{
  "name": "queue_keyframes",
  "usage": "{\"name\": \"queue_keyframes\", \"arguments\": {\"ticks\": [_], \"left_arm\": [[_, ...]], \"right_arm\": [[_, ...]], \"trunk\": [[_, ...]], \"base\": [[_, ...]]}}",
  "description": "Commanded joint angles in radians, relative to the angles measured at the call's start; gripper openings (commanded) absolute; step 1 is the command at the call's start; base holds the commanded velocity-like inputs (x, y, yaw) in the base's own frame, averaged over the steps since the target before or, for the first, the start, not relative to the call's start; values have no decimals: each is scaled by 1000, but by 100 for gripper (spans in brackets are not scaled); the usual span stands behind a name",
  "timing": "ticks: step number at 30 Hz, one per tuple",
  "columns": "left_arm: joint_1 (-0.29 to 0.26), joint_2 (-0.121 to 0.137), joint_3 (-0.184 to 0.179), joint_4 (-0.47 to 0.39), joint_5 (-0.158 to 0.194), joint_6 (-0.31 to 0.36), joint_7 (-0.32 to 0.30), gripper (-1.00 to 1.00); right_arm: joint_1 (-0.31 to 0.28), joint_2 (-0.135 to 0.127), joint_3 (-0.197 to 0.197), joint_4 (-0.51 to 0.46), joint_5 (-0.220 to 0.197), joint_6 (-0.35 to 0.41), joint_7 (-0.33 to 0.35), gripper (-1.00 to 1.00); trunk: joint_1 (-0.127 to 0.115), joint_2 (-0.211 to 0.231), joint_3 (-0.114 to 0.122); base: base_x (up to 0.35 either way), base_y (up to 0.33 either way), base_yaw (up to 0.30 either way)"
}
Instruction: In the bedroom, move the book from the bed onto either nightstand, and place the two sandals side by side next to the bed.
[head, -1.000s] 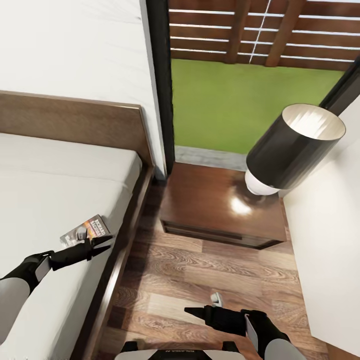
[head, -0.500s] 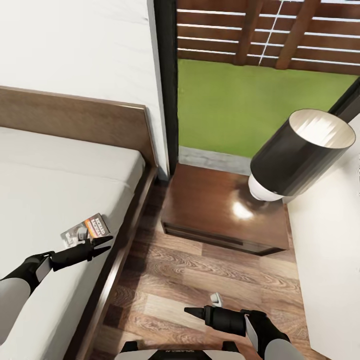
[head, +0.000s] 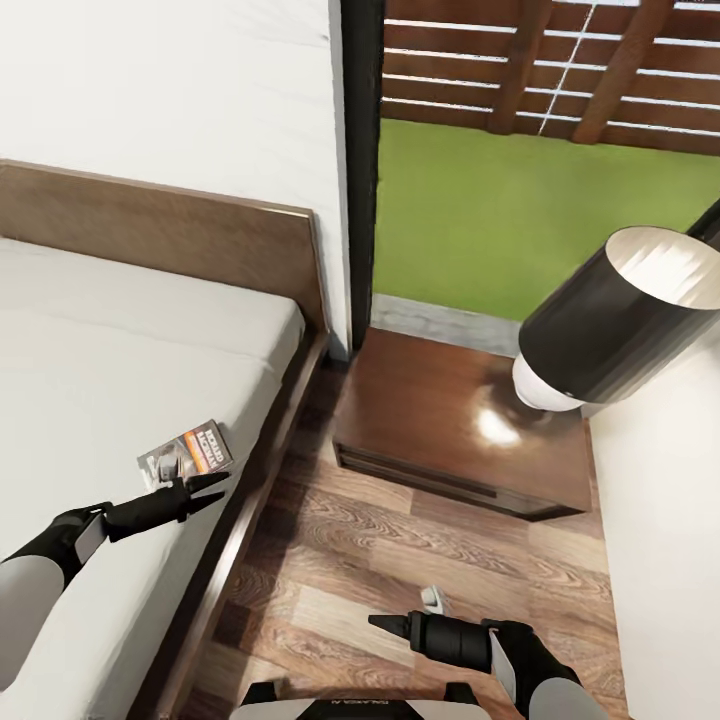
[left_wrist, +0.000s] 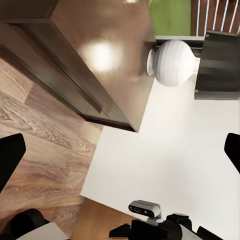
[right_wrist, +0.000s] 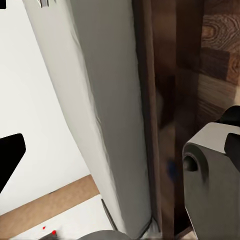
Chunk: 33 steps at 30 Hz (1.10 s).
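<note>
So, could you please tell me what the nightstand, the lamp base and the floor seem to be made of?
The nightstand looks like dark wood with a glossy varnish: grain shows and a bright highlight sits on its top. The lamp base looks like smooth white ceramic or glass, judging by its soft sheen. The floor looks like matte brown wood planks with visible grain.

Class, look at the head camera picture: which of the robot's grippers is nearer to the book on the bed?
Left. The left gripper hovers just beside the book over the bed; the right gripper is out over the floor, well away.
</note>
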Motion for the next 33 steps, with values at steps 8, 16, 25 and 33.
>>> {"name": "queue_keyframes", "arguments": {"ticks": [8,16,25,33], "left_arm": [[-1,0,-5,1,7,10,-1,100],[-1,0,-5,1,7,10,-1,100],[-1,-1,-5,8,7,10,-1,100],[-1,-5,-5,8,7,10,-2,100]], "right_arm": [[0,1,-8,-2,8,10,5,100],[0,1,-8,-2,8,10,5,100],[-1,1,-8,-4,8,10,4,100],[0,1,-8,-4,8,10,3,100]], "trunk": [[0,0,-1],[0,0,-1],[0,0,-1],[0,0,-1]], "base": [[0,0,233],[0,0,227],[0,0,220],[0,0,105]]}}
